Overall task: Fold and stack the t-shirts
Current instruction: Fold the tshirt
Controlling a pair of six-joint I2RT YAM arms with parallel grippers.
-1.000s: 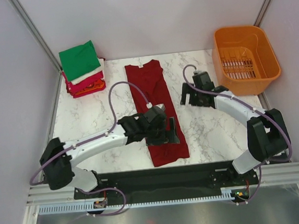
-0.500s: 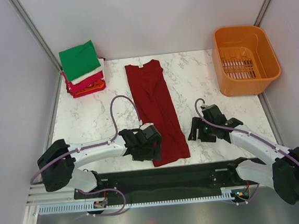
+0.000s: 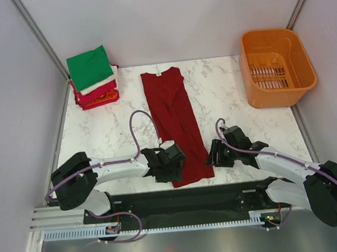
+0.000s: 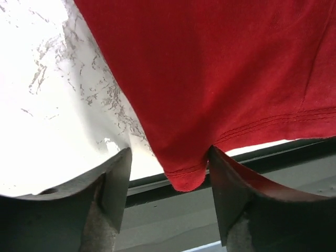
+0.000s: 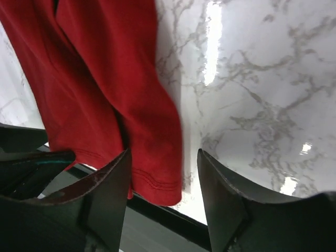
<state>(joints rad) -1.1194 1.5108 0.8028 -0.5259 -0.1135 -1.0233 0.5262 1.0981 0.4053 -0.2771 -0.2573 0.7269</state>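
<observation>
A dark red t-shirt (image 3: 173,114), folded lengthwise into a long strip, lies down the middle of the marble table with its collar far and its hem at the near edge. My left gripper (image 3: 173,171) sits low at the hem's near left corner. In the left wrist view that corner (image 4: 184,178) hangs between the open jaws of the left gripper (image 4: 169,157), brushing the right finger. My right gripper (image 3: 212,156) is at the near right corner; in the right wrist view this corner (image 5: 163,189) lies between the open jaws of the right gripper (image 5: 164,157). Folded t-shirts (image 3: 93,76), green on top, are stacked at the far left.
An orange plastic basket (image 3: 276,66) stands at the far right corner. A black rail (image 3: 181,198) runs just past the table's near edge, under the shirt's hem. Grey walls close in the table on the left, right and back.
Both arms have drawn back from the middle of the shirt to its near hem corners, the left at the left corner, the right at the right. Both sets of jaws have narrowed.
</observation>
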